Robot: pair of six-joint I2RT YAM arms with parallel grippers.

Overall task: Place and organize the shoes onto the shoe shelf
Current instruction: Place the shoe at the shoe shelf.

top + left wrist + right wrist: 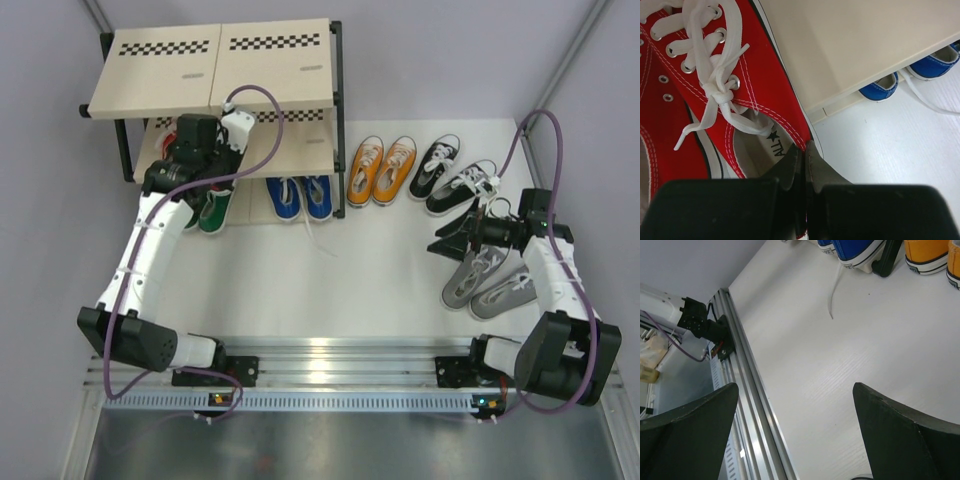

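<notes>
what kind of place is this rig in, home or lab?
Probably a lab test cell, not a home: arms bolted to an aluminium rail, a white table, plain grey walls around a shoe shelf.

- A robot test lab: bare grey walls (450,60) box in a white table (330,290) beneath the right claw (447,238).
- A metal rail (340,362), behind both claws, holds the arm bases.
- A purple cable (281,122) loops loose beside the left claw (804,149), running down its arm.
</notes>
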